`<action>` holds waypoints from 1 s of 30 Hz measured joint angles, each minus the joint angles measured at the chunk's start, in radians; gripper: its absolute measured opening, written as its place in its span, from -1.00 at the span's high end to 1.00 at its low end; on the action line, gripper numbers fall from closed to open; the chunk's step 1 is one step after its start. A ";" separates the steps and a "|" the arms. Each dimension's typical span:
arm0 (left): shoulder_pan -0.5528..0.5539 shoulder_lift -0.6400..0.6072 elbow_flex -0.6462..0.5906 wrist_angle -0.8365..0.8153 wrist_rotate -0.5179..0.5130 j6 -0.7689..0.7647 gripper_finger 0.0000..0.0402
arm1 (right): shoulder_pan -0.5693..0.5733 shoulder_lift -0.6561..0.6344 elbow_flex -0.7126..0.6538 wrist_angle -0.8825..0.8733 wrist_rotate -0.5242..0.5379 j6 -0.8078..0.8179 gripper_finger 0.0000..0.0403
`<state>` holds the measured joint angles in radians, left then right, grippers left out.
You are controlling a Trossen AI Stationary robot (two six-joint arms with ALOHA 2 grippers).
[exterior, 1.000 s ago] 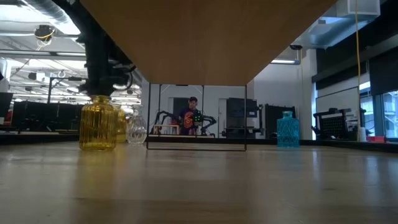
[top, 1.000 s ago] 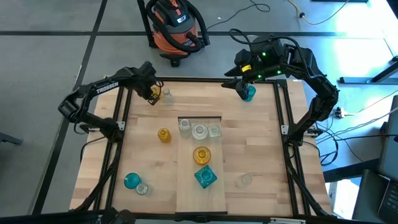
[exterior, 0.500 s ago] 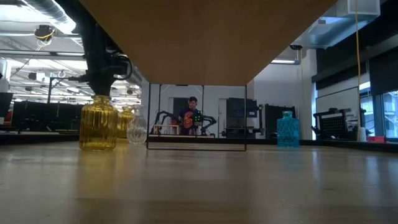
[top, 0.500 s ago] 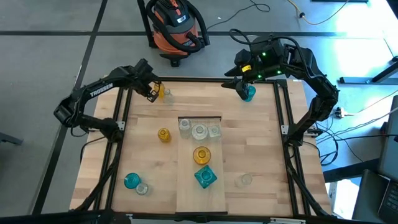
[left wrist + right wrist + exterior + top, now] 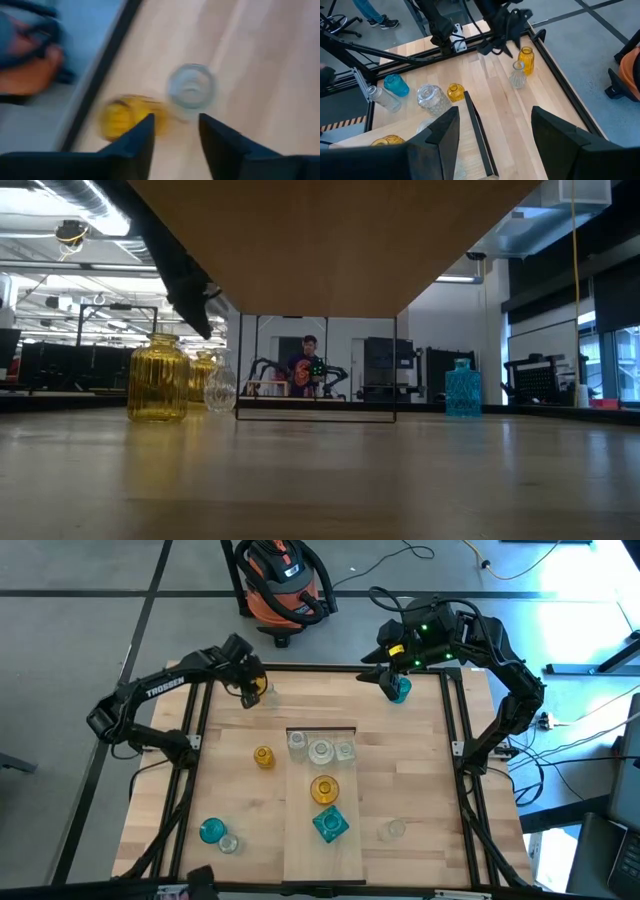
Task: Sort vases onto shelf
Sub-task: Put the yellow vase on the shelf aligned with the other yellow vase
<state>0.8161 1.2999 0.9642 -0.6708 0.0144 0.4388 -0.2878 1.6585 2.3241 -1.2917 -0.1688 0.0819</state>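
**End effectors at the table's far corners**

Left end effector (image 5: 252,692) hovers spread above an amber vase (image 5: 120,116) and clear vase (image 5: 190,90), both motion-smeared. Right end effector (image 5: 390,680), spread, partly hides a teal vase (image 5: 400,690). Five vases stand on the pale shelf (image 5: 322,850). Slatted table (image 5: 420,780); grey floor beyond.

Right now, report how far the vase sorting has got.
Done: five vases stand on the pale wooden shelf: three clear glass ones, a round amber one, a square teal one. In hand: nothing; the left end effector hangs open by the tall amber glass vase. Left: seven vases on the slatted tabletop.
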 joint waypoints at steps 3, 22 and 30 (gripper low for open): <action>-0.005 0.000 0.000 0.025 -0.095 0.099 0.03 | 0.000 0.000 0.000 -0.001 0.000 0.011 -0.02; 0.039 0.089 0.001 0.039 -0.078 0.200 0.10 | 0.000 0.000 0.000 -0.013 0.000 0.016 -0.02; 0.039 0.189 0.008 0.048 -0.138 0.181 0.09 | 0.000 0.000 0.000 -0.026 0.000 0.020 -0.02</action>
<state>0.8551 1.4889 0.9726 -0.6224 -0.1236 0.6195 -0.2874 1.6585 2.3241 -1.3175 -0.1692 0.1022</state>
